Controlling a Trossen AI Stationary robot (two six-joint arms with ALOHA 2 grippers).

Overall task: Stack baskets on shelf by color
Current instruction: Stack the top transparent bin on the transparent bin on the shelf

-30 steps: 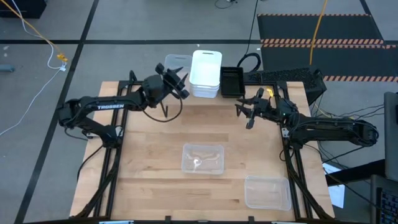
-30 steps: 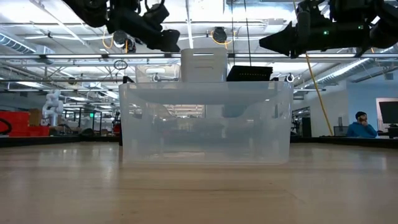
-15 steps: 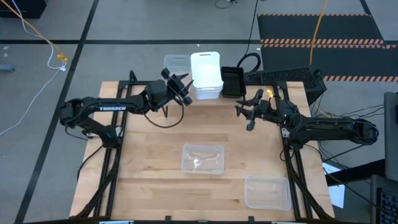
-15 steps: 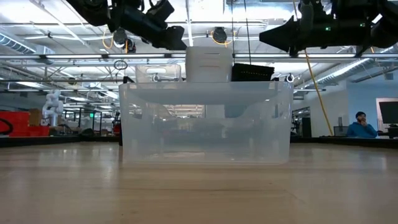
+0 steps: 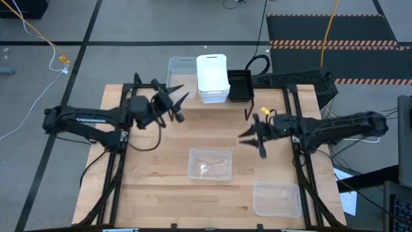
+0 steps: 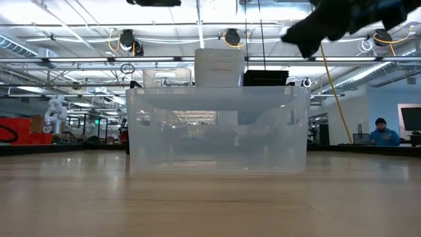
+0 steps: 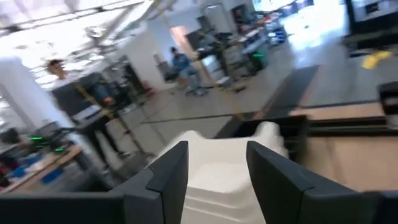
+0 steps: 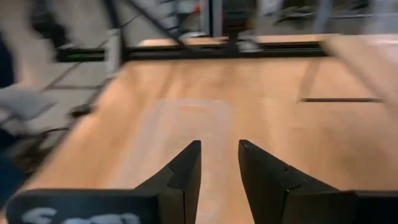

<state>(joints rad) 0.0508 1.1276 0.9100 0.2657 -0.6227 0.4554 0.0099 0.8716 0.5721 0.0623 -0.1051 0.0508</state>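
At the table's far edge stand a clear basket (image 5: 182,67), a stack of white baskets (image 5: 212,78) and a black basket (image 5: 239,84), side by side. The shelf under them is partly in view. Another clear basket (image 5: 210,164) rests on its bottom at the table's middle, and a third (image 5: 277,198) at the near right. My left gripper (image 5: 177,103) hovers open just left and near of the white stack (image 7: 217,180), touching nothing. Above the table, right of the middle clear basket (image 8: 180,134), my right gripper (image 5: 253,136) hangs open and empty.
Bare wooden tabletop (image 5: 154,167) lies left of the middle basket and between it and the far row. Black frame rails (image 5: 116,161) run along both side edges. A person (image 6: 381,131) sits far off in the room.
My left gripper has drawn back from the white stack toward the table's left and near edge, rising a little, still open. My right gripper has swung toward the near edge and the middle clear basket, tipping down away from level. The white stack has turned slightly; the other baskets stand about as before.
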